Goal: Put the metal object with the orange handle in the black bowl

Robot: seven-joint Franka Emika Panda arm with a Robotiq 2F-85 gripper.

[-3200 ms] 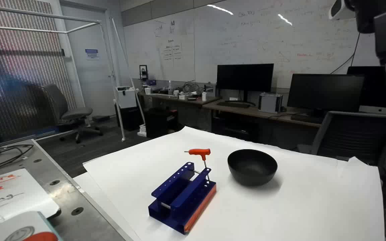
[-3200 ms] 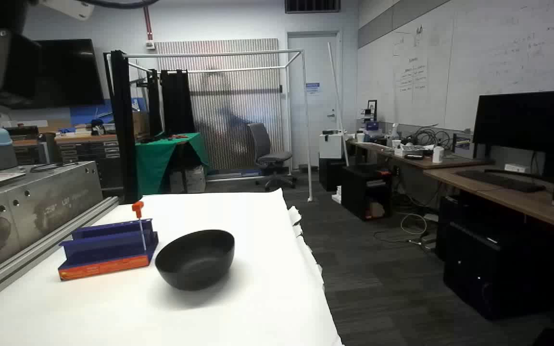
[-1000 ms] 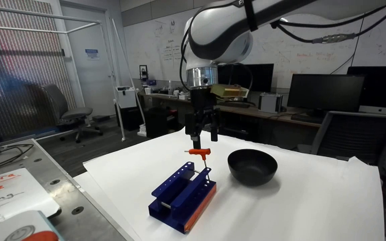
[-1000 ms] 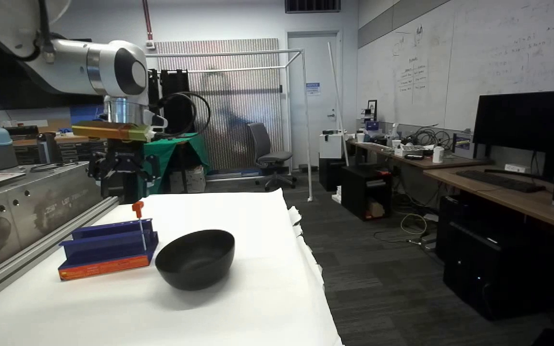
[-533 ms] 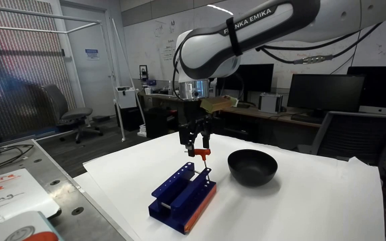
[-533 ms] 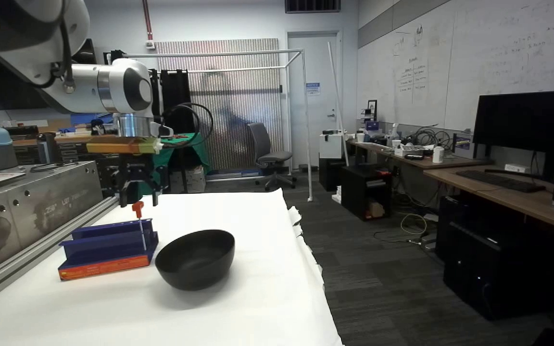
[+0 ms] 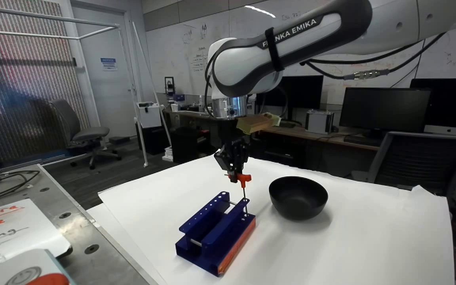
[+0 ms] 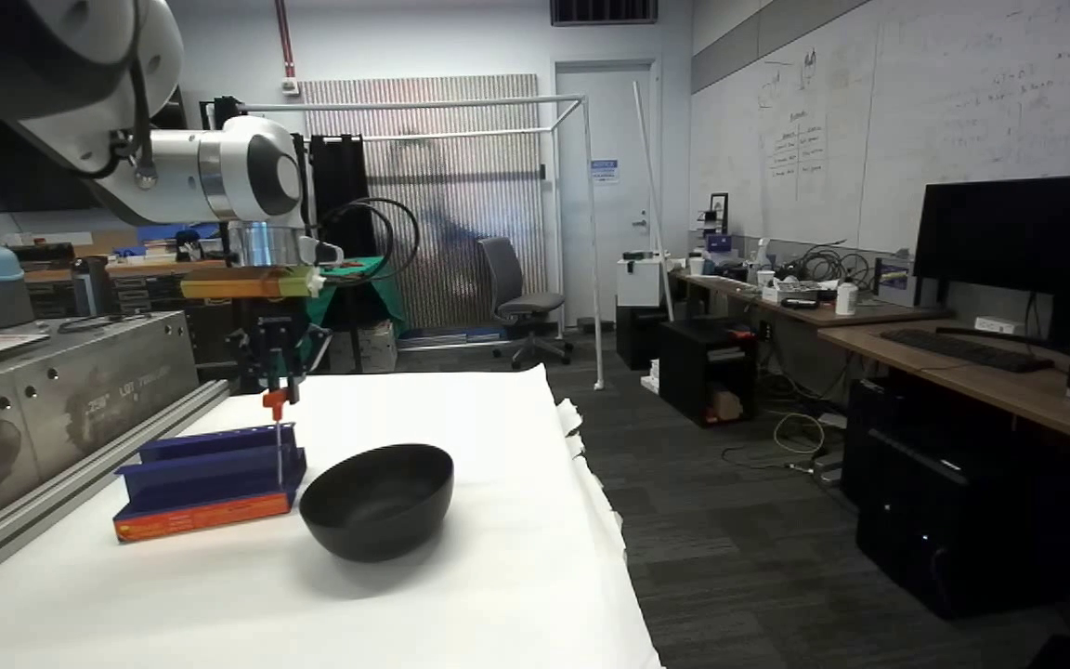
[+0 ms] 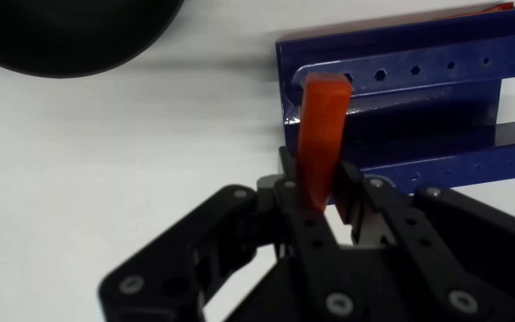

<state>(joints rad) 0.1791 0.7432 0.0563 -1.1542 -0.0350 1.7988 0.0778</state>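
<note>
Tool (image 7: 244, 181) stands nearly upright (shaft down through rack (image 7: 223, 227)), orange handle pinched in end effector (image 7: 234, 177).

Free gap, rack (image 7: 228, 222) to bowl (image 7: 299, 211)

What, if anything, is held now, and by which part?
The tool holds the orange-handled metal object by its handle's crossbar; the shaft stands in the blue rack.

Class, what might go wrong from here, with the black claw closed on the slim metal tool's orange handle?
The tool stands with its shaft in the long blue rack; a crooked lift might drag the rack.

The claw grips the handle to one side of the shaft, so the tool may swivel.
</note>
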